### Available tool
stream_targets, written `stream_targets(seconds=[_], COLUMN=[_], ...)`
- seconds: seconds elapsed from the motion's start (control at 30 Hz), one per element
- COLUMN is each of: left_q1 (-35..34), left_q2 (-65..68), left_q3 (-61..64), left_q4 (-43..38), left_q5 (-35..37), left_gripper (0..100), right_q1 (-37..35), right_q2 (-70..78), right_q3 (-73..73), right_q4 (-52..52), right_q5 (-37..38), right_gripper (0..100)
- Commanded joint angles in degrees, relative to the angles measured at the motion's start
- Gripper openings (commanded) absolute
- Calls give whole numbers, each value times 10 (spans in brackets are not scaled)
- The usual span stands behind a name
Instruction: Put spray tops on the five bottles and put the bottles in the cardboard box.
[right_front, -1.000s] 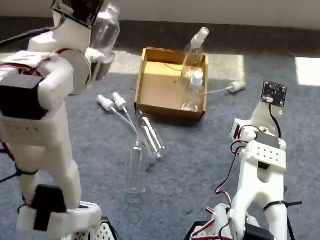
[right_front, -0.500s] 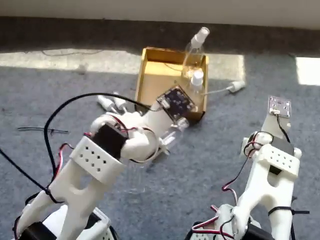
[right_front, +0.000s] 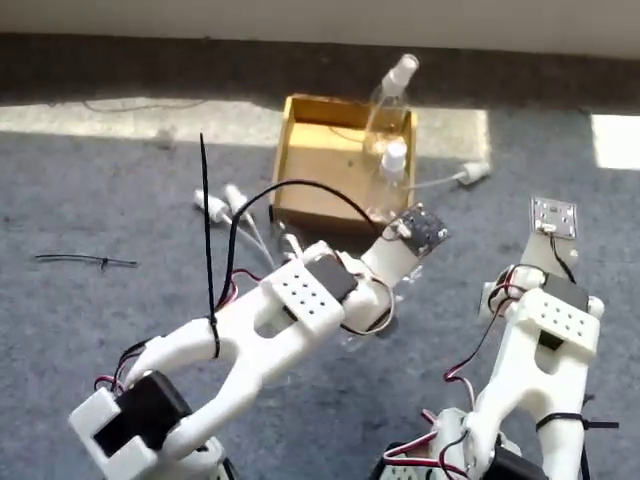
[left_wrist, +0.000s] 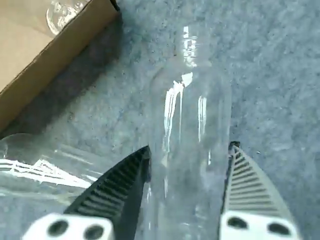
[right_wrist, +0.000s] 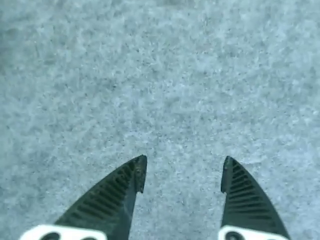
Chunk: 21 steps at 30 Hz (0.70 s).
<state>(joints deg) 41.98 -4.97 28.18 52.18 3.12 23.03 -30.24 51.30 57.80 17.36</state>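
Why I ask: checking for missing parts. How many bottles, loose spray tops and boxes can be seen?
Cardboard box: 1
Capped bottles inside it: 2
Uncapped bottles: 3, one between the jaws of the left gripper, one beside it, one mostly under the left arm
Loose spray tops: 3
Total: 9

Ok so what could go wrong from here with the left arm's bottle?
The smooth clear plastic bottle in the left pincer could slip or twist. It sits close to the brown cardboard box, so a swing might shove it. Its neck looks uncapped, with white spray tops lying loose nearby; boxing it now would skip that step.
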Motion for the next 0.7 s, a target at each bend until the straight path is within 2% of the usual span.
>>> stream_targets(seconds=[0.0,0.2,0.4,0.6,0.67], left_q1=[24,36,32,-64,-103], left_q2=[4,3,2,-58,-94], left_q3=[-36,-54,-121,-251,-278], left_q4=[-12,-9,73,219,255], left_q5=[5,3,2,1,0], left_gripper=[232,253,261,213,213], right_q1=[22,34,35,41,30], right_q2=[-22,-22,-16,-7,19], right_q3=[-13,-43,-74,-185,-248], right_q4=[4,5,38,93,114], right_q5=[7,8,33,39,10], right_gripper=[213,214,214,214,214])
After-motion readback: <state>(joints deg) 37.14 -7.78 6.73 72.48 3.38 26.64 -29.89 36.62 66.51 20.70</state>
